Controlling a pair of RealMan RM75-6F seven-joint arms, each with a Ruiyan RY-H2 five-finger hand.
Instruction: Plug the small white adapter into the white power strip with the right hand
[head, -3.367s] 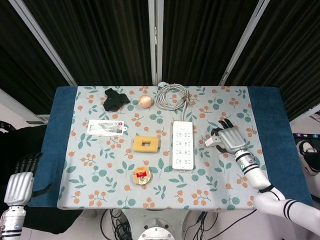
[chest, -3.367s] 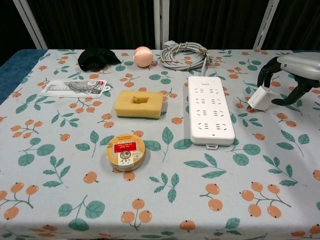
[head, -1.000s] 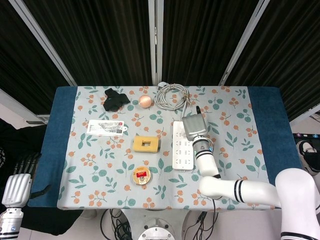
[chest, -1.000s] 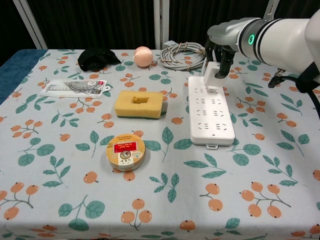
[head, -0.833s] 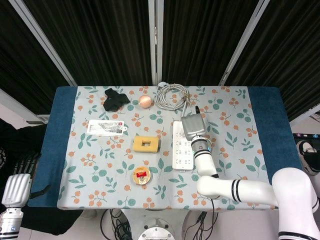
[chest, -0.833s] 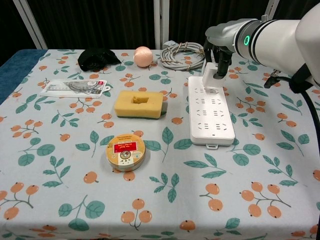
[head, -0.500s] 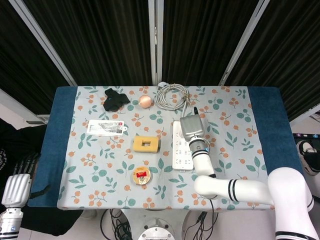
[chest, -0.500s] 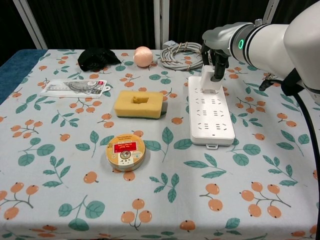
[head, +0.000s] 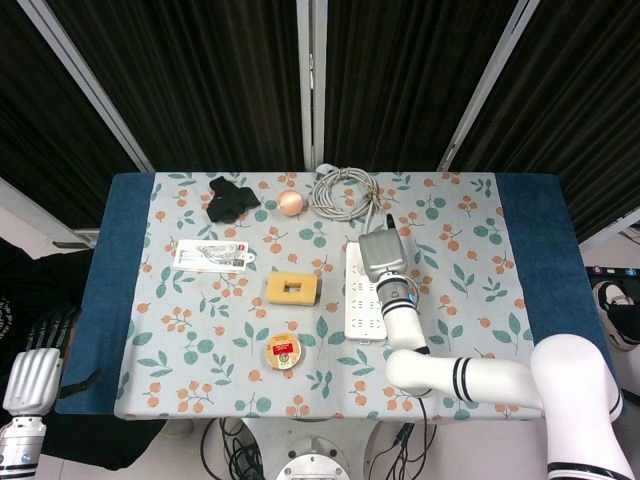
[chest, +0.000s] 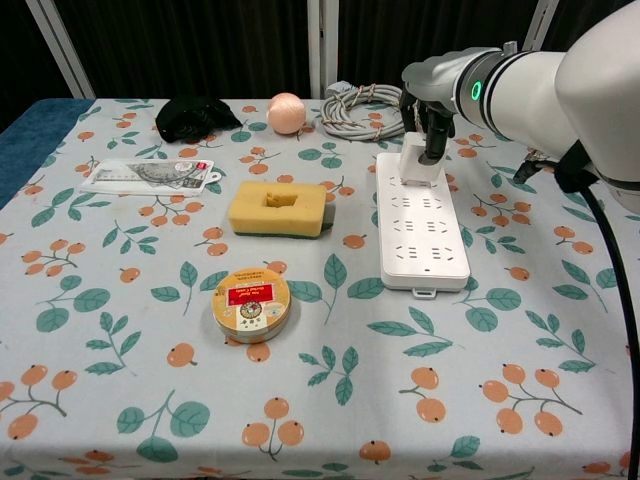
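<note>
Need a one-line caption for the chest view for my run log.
Right hand holds the small white adapter upright on the far end of the white power strip.

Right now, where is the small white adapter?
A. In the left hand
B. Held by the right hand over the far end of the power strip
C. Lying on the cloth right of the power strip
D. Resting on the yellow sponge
B: the right hand grips the small white adapter at the far end of the white power strip, near the coiled cable.
</note>
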